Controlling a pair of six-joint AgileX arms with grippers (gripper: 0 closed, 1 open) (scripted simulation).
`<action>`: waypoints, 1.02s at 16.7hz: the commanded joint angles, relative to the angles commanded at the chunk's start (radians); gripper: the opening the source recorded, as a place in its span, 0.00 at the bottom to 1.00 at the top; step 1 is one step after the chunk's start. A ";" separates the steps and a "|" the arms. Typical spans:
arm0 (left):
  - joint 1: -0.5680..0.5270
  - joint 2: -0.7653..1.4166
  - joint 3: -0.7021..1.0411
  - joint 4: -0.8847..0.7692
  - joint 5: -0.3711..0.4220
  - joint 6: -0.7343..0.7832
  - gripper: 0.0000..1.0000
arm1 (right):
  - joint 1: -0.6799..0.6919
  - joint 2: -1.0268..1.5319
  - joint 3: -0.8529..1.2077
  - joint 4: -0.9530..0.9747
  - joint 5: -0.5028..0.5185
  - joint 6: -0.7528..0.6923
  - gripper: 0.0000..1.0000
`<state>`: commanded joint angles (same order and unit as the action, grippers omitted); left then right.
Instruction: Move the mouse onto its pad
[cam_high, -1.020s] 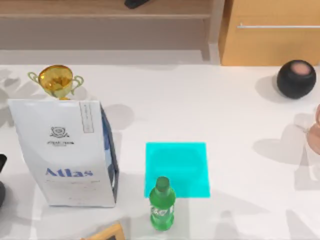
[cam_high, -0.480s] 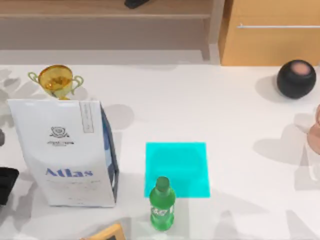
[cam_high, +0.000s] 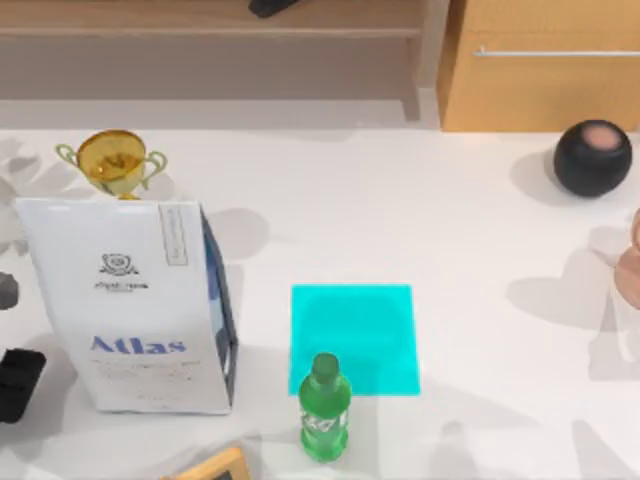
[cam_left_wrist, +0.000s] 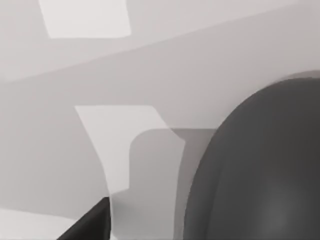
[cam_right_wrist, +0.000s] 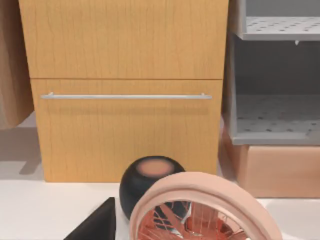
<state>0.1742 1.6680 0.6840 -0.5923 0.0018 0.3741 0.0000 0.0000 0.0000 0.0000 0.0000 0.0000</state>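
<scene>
The bright cyan pad (cam_high: 353, 338) lies flat at the table's middle front. My left gripper (cam_high: 18, 385) is a black block at the far left edge, left of the white "Atlas" bag (cam_high: 130, 305). In the left wrist view a dark grey rounded body (cam_left_wrist: 260, 170), apparently the mouse, sits very close, beside one black fingertip (cam_left_wrist: 87, 225) held far out to the side, so the gripper is open. A small grey shape (cam_high: 5, 290) at the left edge may be mouse or arm; I cannot tell. My right arm is parked off the right side, with one black fingertip (cam_right_wrist: 95, 225) wide to the side.
A green bottle (cam_high: 325, 408) stands just in front of the pad's left part. A gold trophy (cam_high: 112, 160) is behind the bag. A black round speaker (cam_high: 593, 158) and a pink fan (cam_high: 630, 265) sit at the right. A wooden frame (cam_high: 210, 468) lies at the front edge.
My left gripper has come in from the left edge and moved toward the table's front. The small grey shape appeared and shifted the same way. Pad, bottle and bag stayed put.
</scene>
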 joint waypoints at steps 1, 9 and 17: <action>0.000 0.000 0.000 0.000 0.000 0.000 1.00 | 0.000 0.000 0.000 0.000 0.000 0.000 1.00; 0.000 0.000 0.000 0.000 0.000 0.000 0.47 | 0.000 0.000 0.000 0.000 0.000 0.000 1.00; 0.000 0.000 0.000 0.000 0.000 0.000 0.00 | 0.000 0.000 0.000 0.000 0.000 0.000 1.00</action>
<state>0.1742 1.6680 0.6840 -0.5923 0.0018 0.3741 0.0000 0.0000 0.0000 0.0000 0.0000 0.0000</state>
